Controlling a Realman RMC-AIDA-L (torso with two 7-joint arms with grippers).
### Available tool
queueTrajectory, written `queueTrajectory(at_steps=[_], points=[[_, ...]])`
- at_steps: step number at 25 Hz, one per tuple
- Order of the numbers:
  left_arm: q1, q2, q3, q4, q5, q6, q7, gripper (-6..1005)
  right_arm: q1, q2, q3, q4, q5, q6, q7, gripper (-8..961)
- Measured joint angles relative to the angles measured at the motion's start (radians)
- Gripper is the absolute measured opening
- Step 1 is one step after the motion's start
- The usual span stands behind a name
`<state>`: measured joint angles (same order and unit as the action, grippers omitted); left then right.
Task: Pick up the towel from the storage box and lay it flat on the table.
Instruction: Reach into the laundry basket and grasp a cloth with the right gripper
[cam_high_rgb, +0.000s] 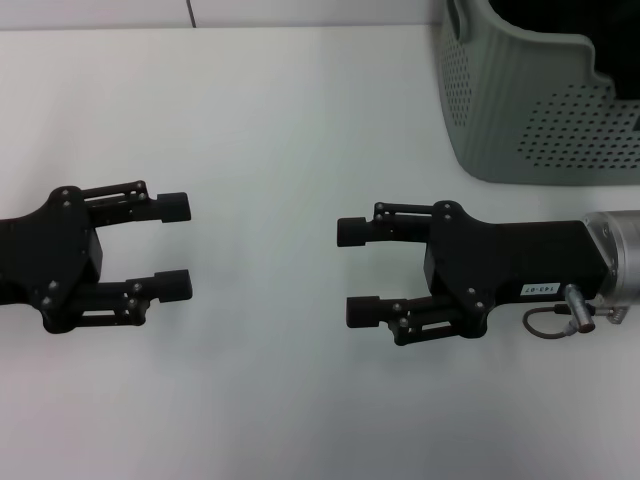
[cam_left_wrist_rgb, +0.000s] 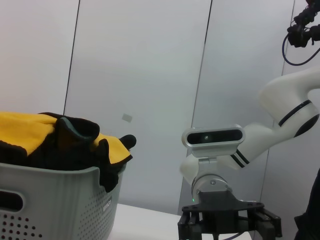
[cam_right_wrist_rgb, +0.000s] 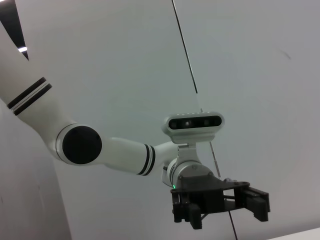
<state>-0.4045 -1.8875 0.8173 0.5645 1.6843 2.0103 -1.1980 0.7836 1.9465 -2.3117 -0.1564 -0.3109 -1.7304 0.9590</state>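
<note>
The storage box (cam_high_rgb: 530, 100) stands on the table (cam_high_rgb: 290, 120) at the far right. In the left wrist view the towel (cam_left_wrist_rgb: 30, 135) lies heaped in the box (cam_left_wrist_rgb: 55, 200), yellow and dark folds hanging over the rim. In the head view only a dark inside of the box shows. My left gripper (cam_high_rgb: 172, 245) is open and empty, well above the table at the left, fingers pointing right. My right gripper (cam_high_rgb: 357, 271) is open and empty at centre right, fingers pointing left, in front of the box. The two grippers face each other, apart.
The right gripper (cam_left_wrist_rgb: 227, 222) shows far off in the left wrist view, and the left gripper (cam_right_wrist_rgb: 220, 202) in the right wrist view. White wall panels stand behind the table. The table's far edge (cam_high_rgb: 200, 27) runs along the top.
</note>
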Motion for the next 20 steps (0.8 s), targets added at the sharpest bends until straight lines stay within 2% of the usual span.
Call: queueTrajectory(at_steps=[16, 18, 20], points=[[0.001, -0.003, -0.004, 0.000, -0.003, -0.002, 0.002, 748, -0.001, -0.006, 0.013, 0.000, 0.004, -0.001, 0.001, 780], [0.008, -0.006, -0.038, 0.002, -0.013, -0.002, 0.008, 748, -0.001, -0.012, 0.022, -0.002, 0.002, -0.014, 0.005, 780], [0.026, -0.017, -0.116, 0.008, -0.031, -0.001, 0.034, 748, -0.004, -0.023, 0.023, -0.022, 0.002, -0.041, 0.005, 780]])
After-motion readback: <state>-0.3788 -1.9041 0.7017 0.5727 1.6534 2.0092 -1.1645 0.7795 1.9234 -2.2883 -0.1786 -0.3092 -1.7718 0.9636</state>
